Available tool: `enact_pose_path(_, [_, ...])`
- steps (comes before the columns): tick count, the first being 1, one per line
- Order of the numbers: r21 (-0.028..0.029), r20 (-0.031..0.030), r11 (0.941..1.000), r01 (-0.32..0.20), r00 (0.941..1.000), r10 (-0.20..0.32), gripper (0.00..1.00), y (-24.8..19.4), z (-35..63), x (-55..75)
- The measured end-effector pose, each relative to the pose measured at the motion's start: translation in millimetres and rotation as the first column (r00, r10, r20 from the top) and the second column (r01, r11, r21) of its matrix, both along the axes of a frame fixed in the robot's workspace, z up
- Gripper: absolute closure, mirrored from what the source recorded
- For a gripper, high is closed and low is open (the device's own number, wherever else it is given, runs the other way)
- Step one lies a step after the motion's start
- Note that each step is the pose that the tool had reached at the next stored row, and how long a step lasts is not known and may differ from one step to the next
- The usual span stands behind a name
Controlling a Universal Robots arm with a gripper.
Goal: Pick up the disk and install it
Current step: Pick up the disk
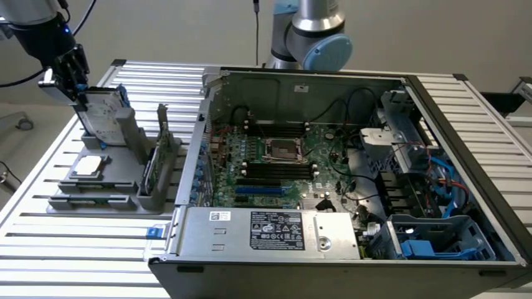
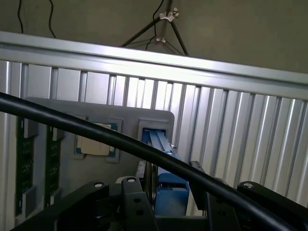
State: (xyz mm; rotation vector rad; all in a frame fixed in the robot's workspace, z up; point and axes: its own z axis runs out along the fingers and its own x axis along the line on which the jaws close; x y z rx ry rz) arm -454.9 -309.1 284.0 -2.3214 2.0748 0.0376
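Wrist view gives you the fingers [image 2: 136, 204] spread wide, one black finger on each side of the disk [image 2: 171, 190]; the disk stands on edge between them with its blue carrier toward the camera, and you cannot tell whether either finger touches it; a black cable [image 2: 57, 120] crosses in front of the fingers. Beyond the fingers and off to one side of the disk, the small square chip [image 2: 95, 147] lies flat in its pocket of the grey fixture [image 2: 67, 171]; further out on that same side, two green circuit cards [image 2: 24, 161] stand in their slots. Exterior view shows you the fingers hanging over the top edge of the disk, which stands upright in a slot at the fixture's far end; the chip lies below the fingers and nearer the camera; the fixture rests on the ribbed metal worktop [image 1: 50, 249]; well apart from the fingers, toward the exterior view's right, the open computer case [image 1: 299, 90] lies on the worktop with its motherboard [image 1: 283, 168] exposed and a blue-grey plastic cage [image 1: 440, 240] in its near corner.
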Motion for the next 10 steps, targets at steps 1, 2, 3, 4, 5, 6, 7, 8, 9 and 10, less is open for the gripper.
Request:
enact_pose_path(1, [0.0000,0.0000,1.0000,0.003,1.0000,-0.003,0.52,0.0,-0.1,0.0])
enact_pose_path(2, [0.0000,0.0000,1.0000,0.005,1.0000,-0.005,0.52,0.0,-0.2,-0.1])
enact_pose_path(3, [0.0000,0.0001,1.0000,0.008,1.0000,-0.008,0.52,0.1,-0.3,-0.1])
enact_pose_path(4, [0.0000,0.0001,0.9999,0.011,0.9999,-0.011,0.52,0.1,-0.3,-0.1])
enact_pose_path(5, [0.0000,0.0000,0.9999,0.015,0.9999,-0.015,0.52,0.1,-0.3,-0.1])
enact_pose_path(6, [-0.0001,-0.0001,0.9998,0.018,0.9998,-0.018,0.54,0.1,-0.3,-0.1])
enact_pose_path(7, [-0.0002,-0.0001,0.9998,0.021,0.9998,-0.021,0.54,0.1,-0.3,-0.1])
enact_pose_path(8, [0.0001,-0.0003,0.9997,0.024,0.9997,-0.024,0.60,0.1,-0.3,-0.1])
enact_pose_path(9, [0.0001,-0.0005,0.9996,0.028,0.9996,-0.028,0.60,0.2,-0.4,-0.1])
enact_pose_path(10, [0.0000,-0.0011,0.9995,0.031,0.9995,-0.031,0.65,0.2,-0.4,-0.1])
